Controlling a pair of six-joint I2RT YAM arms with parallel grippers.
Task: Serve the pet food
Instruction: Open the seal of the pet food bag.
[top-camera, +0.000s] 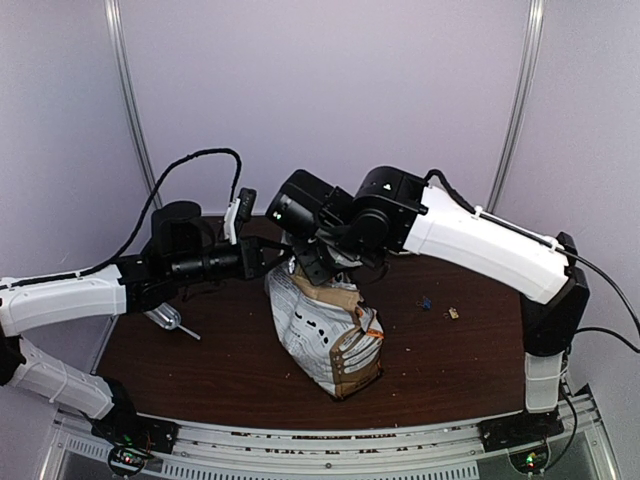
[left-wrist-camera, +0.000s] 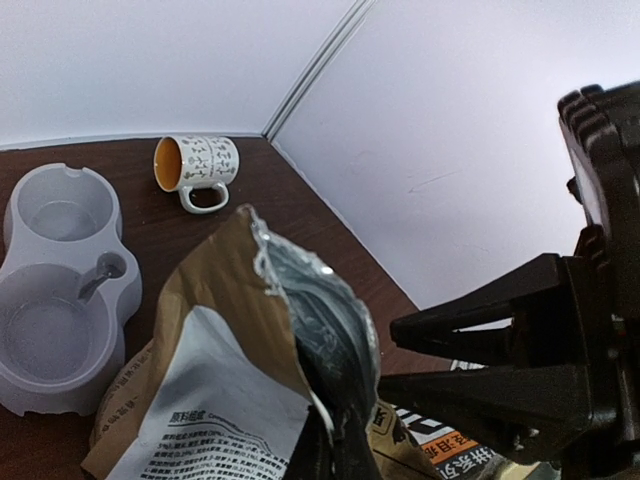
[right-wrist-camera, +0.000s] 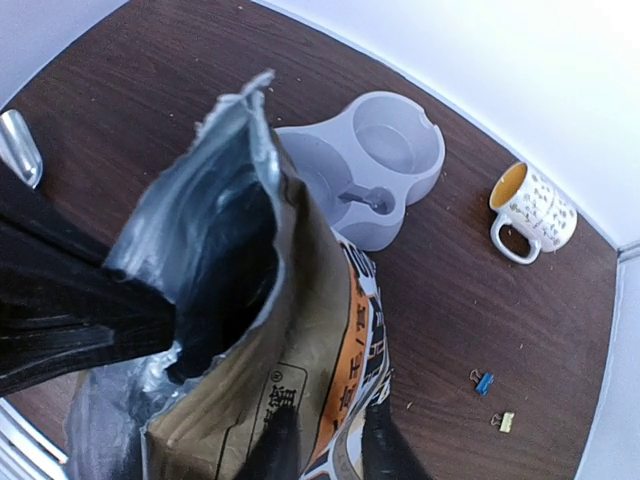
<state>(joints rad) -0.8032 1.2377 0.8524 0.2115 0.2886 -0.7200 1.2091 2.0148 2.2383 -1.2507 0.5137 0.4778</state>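
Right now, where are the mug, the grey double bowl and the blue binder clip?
mug (left-wrist-camera: 205, 160): left wrist view, on its patterned side.
grey double bowl (right-wrist-camera: 385, 230): right wrist view, on its outer wall.
blue binder clip (right-wrist-camera: 483, 381): right wrist view, on its blue body.

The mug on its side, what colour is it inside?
Mustard yellow inside the mug, clearest in the left wrist view.

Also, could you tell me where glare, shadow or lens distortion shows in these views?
Top external: soft, even light; the wall rails bow from wide-angle distortion. Left wrist: the foil lining of the bag glints. Right wrist: glare on the foil lining, the bag's mouth in deep shadow.
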